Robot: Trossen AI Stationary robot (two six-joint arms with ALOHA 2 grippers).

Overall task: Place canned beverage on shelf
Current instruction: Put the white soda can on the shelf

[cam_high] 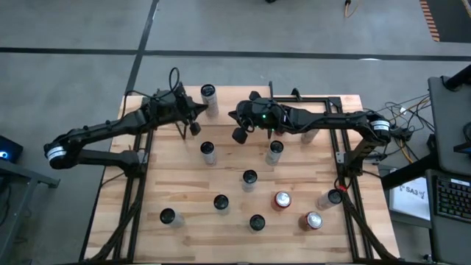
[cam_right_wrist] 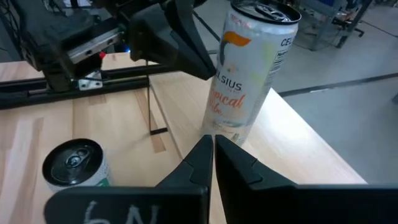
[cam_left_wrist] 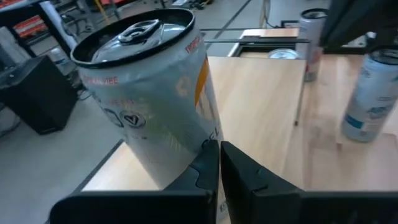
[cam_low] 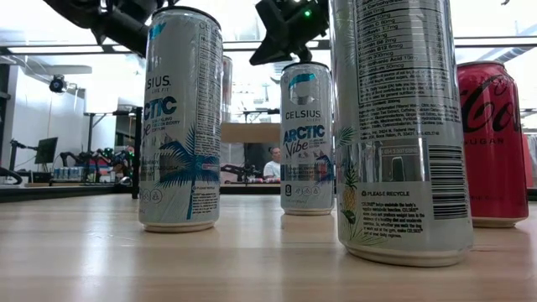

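Note:
A white-and-orange beverage can (cam_high: 210,96) (cam_left_wrist: 149,93) (cam_right_wrist: 249,74) stands upright on its base on the shelf's light top board (cam_left_wrist: 261,112), at the table's far left. My left gripper (cam_high: 197,116) (cam_left_wrist: 219,165) is shut, its fingertips right at the can's lower side wall on the near side. My right gripper (cam_high: 234,118) (cam_right_wrist: 213,152) is also shut. It points at the can's base from the table's right and stays a little short of it. A thin black shelf leg (cam_left_wrist: 298,93) shows beside the board. My left gripper points its shut fingertips (cam_left_wrist: 208,155) at the can's lower side wall (cam_left_wrist: 186,149), nearly level, from the near left. I cannot tell whether they touch the can or stop just short of it.
Several more white cans (cam_high: 208,151) (cam_high: 274,151) (cam_high: 249,179) stand spread over the plank table, with red cans (cam_high: 282,199) (cam_high: 313,220) at the near right. Black frame rails (cam_high: 324,103) run along the far right. A person (cam_low: 273,164) is in the room behind.

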